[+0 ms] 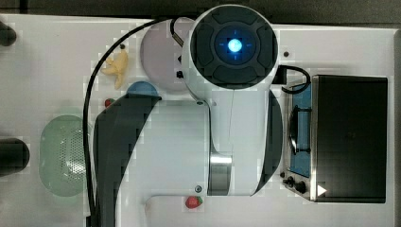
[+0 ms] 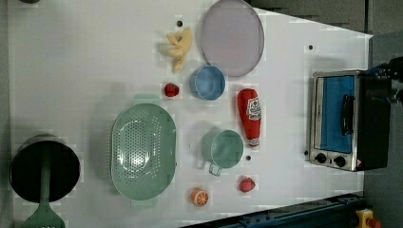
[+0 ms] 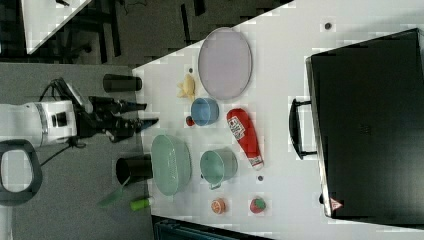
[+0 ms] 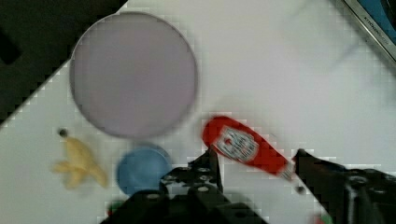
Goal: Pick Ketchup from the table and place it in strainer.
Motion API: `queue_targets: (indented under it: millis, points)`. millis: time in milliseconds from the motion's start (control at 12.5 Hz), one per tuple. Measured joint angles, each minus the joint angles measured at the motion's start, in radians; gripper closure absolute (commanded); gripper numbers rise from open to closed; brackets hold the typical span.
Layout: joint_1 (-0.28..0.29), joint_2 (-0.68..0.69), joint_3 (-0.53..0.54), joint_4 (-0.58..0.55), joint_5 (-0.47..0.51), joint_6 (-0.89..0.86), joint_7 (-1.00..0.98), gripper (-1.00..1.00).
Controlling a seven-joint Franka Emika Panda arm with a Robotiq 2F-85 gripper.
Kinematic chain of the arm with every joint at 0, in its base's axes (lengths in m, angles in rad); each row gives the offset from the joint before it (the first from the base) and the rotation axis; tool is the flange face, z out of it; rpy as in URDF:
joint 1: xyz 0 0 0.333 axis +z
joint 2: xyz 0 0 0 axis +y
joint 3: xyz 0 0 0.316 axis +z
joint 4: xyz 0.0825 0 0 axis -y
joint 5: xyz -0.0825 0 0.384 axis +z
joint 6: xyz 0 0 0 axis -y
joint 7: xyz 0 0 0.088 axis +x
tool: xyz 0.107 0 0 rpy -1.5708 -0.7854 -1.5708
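The Ketchup (image 2: 250, 116) is a red squeeze bottle with a white label. It lies flat on the white table between the blue bowl and the toaster oven. The wrist view has the Ketchup (image 4: 245, 149) lying well below my gripper (image 4: 257, 158), whose fingers (image 4: 212, 161) are spread, so it is open and holds nothing. In the right view my gripper (image 3: 145, 114) hangs high off the table surface. The strainer (image 2: 142, 149), a pale mint-green oval basket, sits empty at the left view's left of the teal cup. The arm covers the bottle in the top view, where the strainer (image 1: 64, 156) is visible.
A teal handled cup (image 2: 223, 148) stands between strainer and bottle. Nearby are a blue bowl (image 2: 208, 82), a lilac plate (image 2: 232, 37), a banana (image 2: 178, 45), two strawberries (image 2: 171, 90), an orange half (image 2: 200, 196), a toaster oven (image 2: 344, 121) and a black pot (image 2: 45, 168).
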Motion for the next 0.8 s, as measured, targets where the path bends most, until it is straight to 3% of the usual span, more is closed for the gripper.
queue_targets:
  millis: [240,480,800]
  points:
    - [-0.084,-0.164,0.049,-0.137,0.008,-0.205,0.000,-0.99]
    - [-0.092,-0.238,0.042,-0.143,0.011,-0.148,-0.003,-1.00]
    - [-0.103,-0.192,0.062,-0.182,0.008,-0.020,-0.158,-1.00]
